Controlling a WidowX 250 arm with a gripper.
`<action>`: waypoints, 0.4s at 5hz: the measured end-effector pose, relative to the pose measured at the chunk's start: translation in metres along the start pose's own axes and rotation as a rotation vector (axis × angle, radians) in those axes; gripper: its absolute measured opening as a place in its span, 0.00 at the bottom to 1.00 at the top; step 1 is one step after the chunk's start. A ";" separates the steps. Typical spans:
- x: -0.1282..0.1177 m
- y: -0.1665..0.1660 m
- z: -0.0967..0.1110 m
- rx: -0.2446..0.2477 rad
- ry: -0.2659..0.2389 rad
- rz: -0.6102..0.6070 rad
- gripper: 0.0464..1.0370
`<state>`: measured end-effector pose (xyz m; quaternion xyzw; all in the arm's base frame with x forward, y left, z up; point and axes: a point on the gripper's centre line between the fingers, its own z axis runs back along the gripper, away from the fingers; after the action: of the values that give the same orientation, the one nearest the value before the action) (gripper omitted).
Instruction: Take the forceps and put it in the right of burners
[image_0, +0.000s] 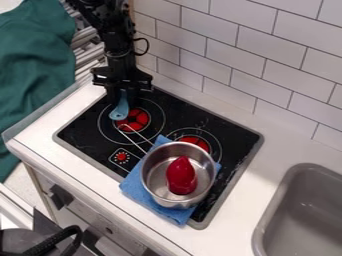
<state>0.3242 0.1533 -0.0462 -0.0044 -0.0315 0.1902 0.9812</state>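
Above 1 burner (135, 119), I can't tell if the gripper (122, 91) is open or closed; swung low, the blue utensil (120, 109) could snag the nearby pot handle (139, 134).

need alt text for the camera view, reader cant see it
A black robot gripper is at a blue utensil above the left stove burner; nearby, a metal pot holding a red object sits on a blue cloth.
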 end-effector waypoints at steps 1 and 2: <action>-0.004 0.000 0.001 0.000 0.000 -0.026 0.27; -0.013 -0.008 0.008 0.010 0.011 -0.075 0.27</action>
<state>0.3147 0.1409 -0.0387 0.0009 -0.0253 0.1535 0.9878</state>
